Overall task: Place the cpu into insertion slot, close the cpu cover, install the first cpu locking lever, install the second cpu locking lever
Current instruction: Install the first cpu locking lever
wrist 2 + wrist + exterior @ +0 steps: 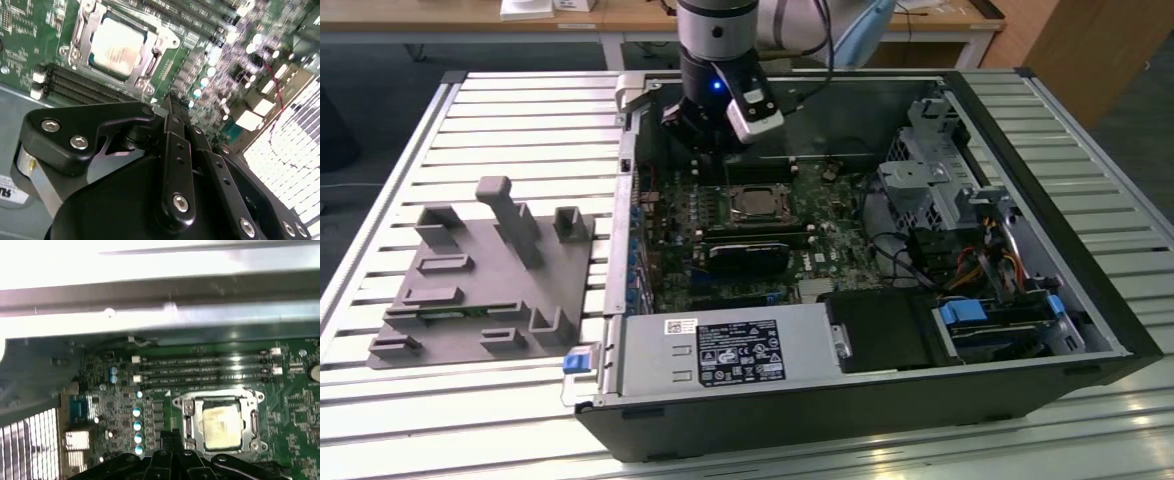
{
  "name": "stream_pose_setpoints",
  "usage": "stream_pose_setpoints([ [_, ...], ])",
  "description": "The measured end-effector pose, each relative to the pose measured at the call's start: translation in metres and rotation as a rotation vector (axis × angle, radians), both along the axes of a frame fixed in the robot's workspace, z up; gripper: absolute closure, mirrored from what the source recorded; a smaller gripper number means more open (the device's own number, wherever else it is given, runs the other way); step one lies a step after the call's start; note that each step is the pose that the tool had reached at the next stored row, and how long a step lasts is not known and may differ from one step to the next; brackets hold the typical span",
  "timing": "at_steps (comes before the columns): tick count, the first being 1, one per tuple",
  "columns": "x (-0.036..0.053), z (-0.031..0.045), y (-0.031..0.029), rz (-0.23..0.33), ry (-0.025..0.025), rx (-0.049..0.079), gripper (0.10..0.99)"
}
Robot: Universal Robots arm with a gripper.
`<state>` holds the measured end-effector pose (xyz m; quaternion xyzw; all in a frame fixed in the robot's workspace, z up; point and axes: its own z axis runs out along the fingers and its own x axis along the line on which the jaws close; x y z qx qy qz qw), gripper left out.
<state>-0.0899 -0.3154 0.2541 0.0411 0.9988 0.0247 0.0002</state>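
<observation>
Chip (750, 203) seated, gripper (704, 150) empty nearby

Exterior view: the gripper hangs inside the open computer case (1067, 300), just behind the chip. Second wrist view: the fingers (175, 150) are pressed together with nothing between them, and the chip (116, 47) lies in its socket (148, 40) under the metal cover frame (79, 36). First wrist view: the chip (220, 426) sits on the green board (295, 410), near the fingertips (172, 437).

Grey fixture block (467, 290), power supply (720, 352), slatted table (454, 420)
</observation>
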Motion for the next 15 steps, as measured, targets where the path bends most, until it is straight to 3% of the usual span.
stream_pose_setpoints([
  [9,-0.0013,-0.0009,0.0186,0.005,0.0000,0.000,0.980],
  [15,0.0044,-0.0010,0.0216,0.006,0.0001,0.000,0.980],
])
